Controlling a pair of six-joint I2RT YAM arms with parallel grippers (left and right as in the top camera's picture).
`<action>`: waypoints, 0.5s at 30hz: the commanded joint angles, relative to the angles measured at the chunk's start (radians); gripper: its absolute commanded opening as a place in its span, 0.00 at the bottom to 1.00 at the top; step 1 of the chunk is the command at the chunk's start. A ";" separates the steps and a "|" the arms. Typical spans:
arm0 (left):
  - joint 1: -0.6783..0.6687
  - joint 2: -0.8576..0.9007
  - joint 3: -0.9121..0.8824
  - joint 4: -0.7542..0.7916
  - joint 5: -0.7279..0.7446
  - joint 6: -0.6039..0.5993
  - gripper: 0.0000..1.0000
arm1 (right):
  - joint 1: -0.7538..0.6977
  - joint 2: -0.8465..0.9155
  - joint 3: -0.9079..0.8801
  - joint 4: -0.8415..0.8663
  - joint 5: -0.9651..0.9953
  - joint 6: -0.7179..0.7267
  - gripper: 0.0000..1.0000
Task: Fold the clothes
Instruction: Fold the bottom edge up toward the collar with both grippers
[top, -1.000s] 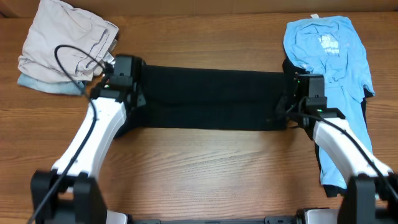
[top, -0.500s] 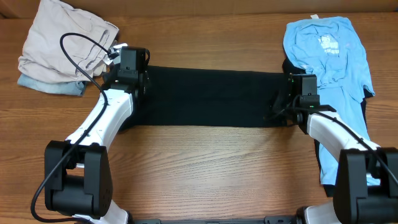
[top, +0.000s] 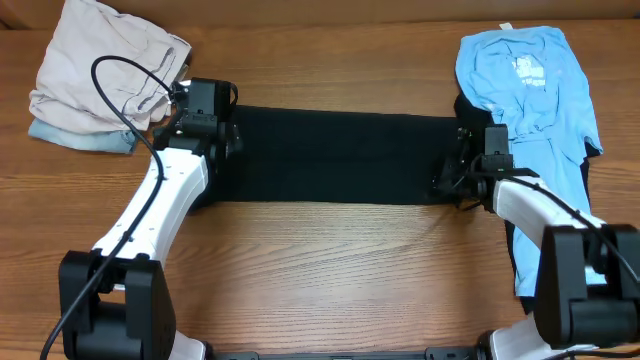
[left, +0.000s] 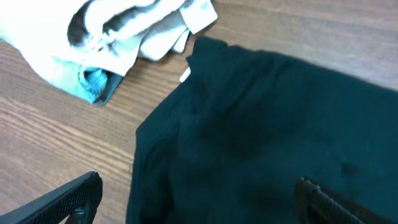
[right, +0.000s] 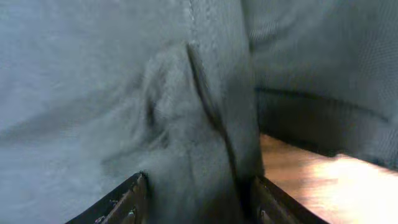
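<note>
Since 0.5 s ago the left arm's white forearm has swung outward toward the table's left side and its black cable (top: 112, 88) has redrawn its loop over the beige clothes pile (top: 105, 65), while the left gripper (top: 204, 118) has stayed over the left end of the black garment (top: 330, 155). The right gripper (top: 462, 172) has slid slightly toward the near edge at the garment's right end. The garment itself is unchanged: a long folded band lying flat across the middle of the wooden table (top: 330, 270), between the 2 arms. In the left wrist view the left gripper (left: 199, 202) is spread wide, its 2 fingers (left: 78, 199) at the bottom corners, holding nothing, with the garment's left end (left: 261, 124) below it. In the right wrist view the right gripper (right: 198, 199) is partly open over a bunched ridge of the garment's fabric (right: 186, 124), which fills the gap and touches both fingers (right: 121, 202). The beige pile rests on a light blue item (top: 80, 138) at the far left, just beside the garment. A light blue T-shirt (top: 525, 80) lies at the far right.
</note>
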 joint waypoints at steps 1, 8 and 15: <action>0.001 -0.020 0.020 -0.020 -0.020 0.008 1.00 | -0.004 0.040 -0.002 0.003 0.002 -0.010 0.57; 0.001 -0.020 0.020 -0.031 -0.017 0.008 1.00 | -0.004 0.040 -0.002 0.009 0.151 -0.009 0.60; 0.001 -0.020 0.020 -0.034 -0.017 0.008 1.00 | -0.004 0.040 -0.002 0.009 0.176 -0.010 0.60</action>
